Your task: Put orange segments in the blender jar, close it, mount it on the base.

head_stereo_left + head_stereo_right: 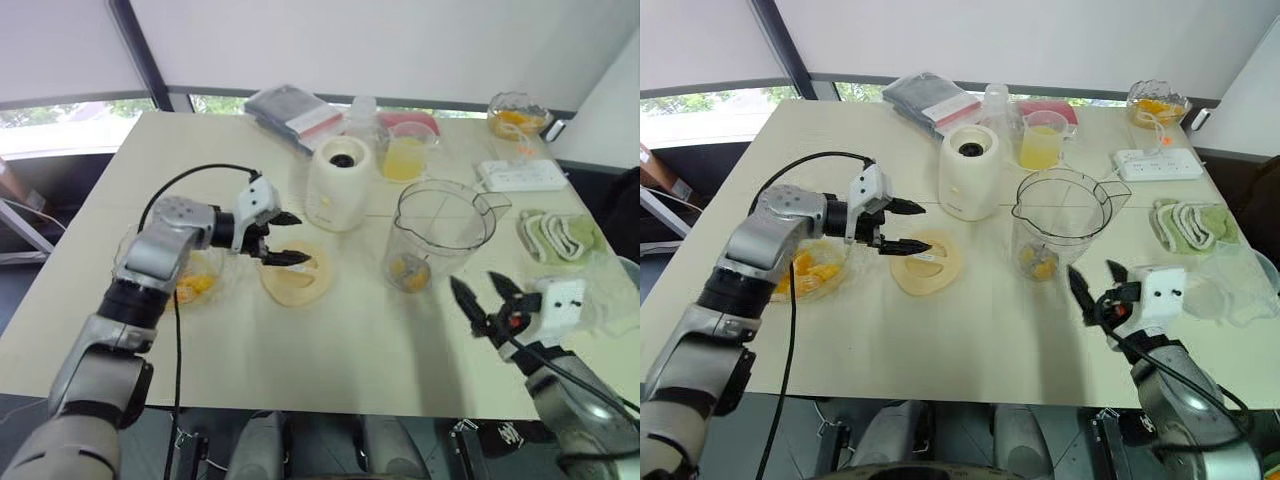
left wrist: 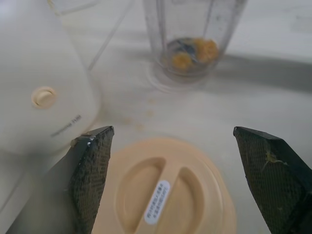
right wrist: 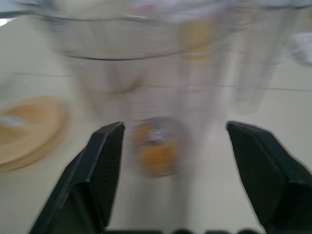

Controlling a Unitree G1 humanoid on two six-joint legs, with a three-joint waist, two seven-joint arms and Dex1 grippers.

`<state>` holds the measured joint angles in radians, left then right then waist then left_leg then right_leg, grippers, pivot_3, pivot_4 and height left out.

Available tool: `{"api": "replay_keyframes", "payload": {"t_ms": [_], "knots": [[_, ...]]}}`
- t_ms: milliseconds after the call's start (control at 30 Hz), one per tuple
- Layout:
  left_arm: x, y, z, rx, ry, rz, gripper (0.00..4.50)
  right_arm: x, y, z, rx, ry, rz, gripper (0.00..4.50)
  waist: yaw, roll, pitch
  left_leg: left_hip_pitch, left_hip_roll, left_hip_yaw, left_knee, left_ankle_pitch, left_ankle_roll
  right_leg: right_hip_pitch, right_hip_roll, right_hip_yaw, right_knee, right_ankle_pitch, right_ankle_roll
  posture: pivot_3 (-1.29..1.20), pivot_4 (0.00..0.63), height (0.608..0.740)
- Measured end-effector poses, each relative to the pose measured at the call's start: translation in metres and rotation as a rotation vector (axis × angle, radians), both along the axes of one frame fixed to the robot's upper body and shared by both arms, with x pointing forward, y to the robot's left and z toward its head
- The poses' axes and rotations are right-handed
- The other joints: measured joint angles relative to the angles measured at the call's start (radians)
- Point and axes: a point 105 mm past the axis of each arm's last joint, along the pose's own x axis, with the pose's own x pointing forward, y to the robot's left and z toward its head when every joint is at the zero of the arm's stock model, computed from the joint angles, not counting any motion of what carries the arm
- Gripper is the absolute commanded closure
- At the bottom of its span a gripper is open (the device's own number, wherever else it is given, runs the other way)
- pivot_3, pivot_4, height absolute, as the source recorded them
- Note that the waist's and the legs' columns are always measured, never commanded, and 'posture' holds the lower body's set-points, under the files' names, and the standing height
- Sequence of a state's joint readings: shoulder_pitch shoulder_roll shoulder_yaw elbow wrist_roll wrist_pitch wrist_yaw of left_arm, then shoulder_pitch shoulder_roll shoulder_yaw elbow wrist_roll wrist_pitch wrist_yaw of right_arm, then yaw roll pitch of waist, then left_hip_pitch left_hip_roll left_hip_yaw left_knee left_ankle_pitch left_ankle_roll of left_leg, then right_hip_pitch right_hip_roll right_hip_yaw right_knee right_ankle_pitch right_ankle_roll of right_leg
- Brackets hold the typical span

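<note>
- Blender jar (image 1: 440, 235) stands upright and open-topped on the table (image 1: 340, 350), straight ahead of the right gripper (image 1: 475, 281) and near its fingertips. A few orange segments (image 1: 408, 270) lie at its bottom.
- Right gripper: fingers apart, empty, not touching the jar.
- Left gripper (image 1: 300, 238): fingers apart, empty, hovering well above the lid (image 1: 295, 278), which lies flat beneath and between them. The base (image 1: 338, 185) is just beyond this gripper, close beside the lid.
- Judged step: pick up the lid to close the jar.
- Method: descend straight down and straddle what looks like a raised bar (image 2: 161, 195) across the lid's middle, not the wide rim. Turn the wrist so the fingers close across the bar.
- Risk: the flat lid may skid toward the base, so close slowly and lift level.
- The right gripper could steady the jar wall during seating.
</note>
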<state>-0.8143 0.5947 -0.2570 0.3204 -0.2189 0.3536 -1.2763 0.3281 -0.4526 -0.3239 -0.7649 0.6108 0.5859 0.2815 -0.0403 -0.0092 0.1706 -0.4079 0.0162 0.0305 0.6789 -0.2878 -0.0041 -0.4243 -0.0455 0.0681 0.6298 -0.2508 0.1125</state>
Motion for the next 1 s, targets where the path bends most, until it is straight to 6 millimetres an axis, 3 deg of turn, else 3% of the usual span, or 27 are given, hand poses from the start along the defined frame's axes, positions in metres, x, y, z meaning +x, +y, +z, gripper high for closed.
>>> {"api": "replay_keyframes", "payload": {"t_ms": [133,333,533,767,1000], "knots": [[0.004,0.006,-0.005,0.122,0.046,-0.092,0.4,-0.009,0.016,0.003,-0.011,0.101,0.21,1.03,0.0,-0.004,0.002,0.0,0.0,0.0,0.003,0.0,0.0,0.001,0.0,0.0,0.0,0.0,0.0,0.0,0.15,0.74],[0.01,0.014,-0.02,0.239,0.115,-0.151,0.4,-0.012,0.037,0.019,0.029,0.13,0.367,1.03,0.005,-0.005,0.003,-0.002,0.0,-0.001,0.002,0.0,0.001,0.0,0.0,-0.001,0.0,0.0,0.0,0.0,0.15,0.74],[0.014,0.007,-0.039,0.327,0.132,-0.207,0.4,-0.003,0.05,0.032,0.042,0.081,0.375,1.03,0.025,-0.007,0.004,-0.003,0.0,-0.001,0.002,-0.001,0.001,-0.001,0.0,-0.001,-0.001,0.0,0.0,0.0,0.15,0.74],[0.018,0.001,-0.056,0.4,0.11,-0.242,0.4,-0.01,0.061,0.038,0.054,0.06,0.38,1.03,0.031,-0.009,0.005,-0.004,0.0,-0.001,0.003,-0.001,0.002,-0.001,-0.001,-0.002,-0.001,0.002,0.003,0.0,0.15,0.74],[0.024,-0.011,-0.058,0.416,0.08,-0.228,0.4,-0.016,0.068,0.039,0.059,0.064,0.366,1.03,0.028,-0.01,0.005,-0.004,0.0,-0.002,0.003,-0.001,0.002,-0.001,-0.001,-0.002,0.0,0.002,0.004,0.0,0.15,0.74]]}}
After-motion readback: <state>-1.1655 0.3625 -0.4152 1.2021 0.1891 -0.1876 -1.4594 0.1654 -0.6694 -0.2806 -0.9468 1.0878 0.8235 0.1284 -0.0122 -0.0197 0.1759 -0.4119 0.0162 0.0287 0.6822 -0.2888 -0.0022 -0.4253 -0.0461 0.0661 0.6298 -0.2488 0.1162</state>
